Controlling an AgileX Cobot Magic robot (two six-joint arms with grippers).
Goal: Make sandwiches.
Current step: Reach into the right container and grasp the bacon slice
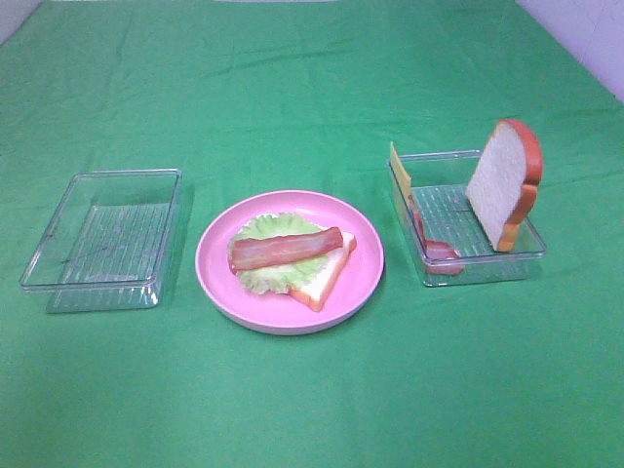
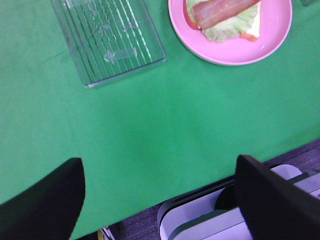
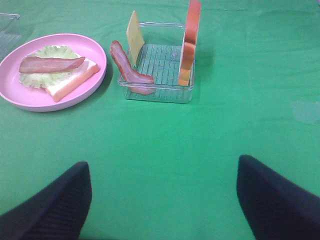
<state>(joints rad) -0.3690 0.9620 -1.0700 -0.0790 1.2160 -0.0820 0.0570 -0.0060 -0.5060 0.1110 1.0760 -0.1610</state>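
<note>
On the pink plate (image 1: 219, 283) lies a bread slice (image 1: 327, 278) with a lettuce leaf (image 1: 263, 278) and a bacon strip (image 1: 285, 248) on top. The right clear tray (image 1: 483, 265) holds an upright bread slice (image 1: 505, 180), a yellow cheese slice (image 1: 398, 168) and another bacon strip (image 1: 429, 239) leaning on its left wall. Neither gripper shows in the high view. My left gripper (image 2: 160, 200) is open near the table's front edge, short of the plate (image 2: 270, 37). The right gripper (image 3: 162, 200) is open too, well in front of the tray (image 3: 157, 95).
An empty clear tray (image 1: 102, 239) stands left of the plate, also seen as the tray (image 2: 107, 40) in the left wrist view. Green cloth covers the table. The table's front edge and the robot's base (image 2: 225, 215) show under my left gripper.
</note>
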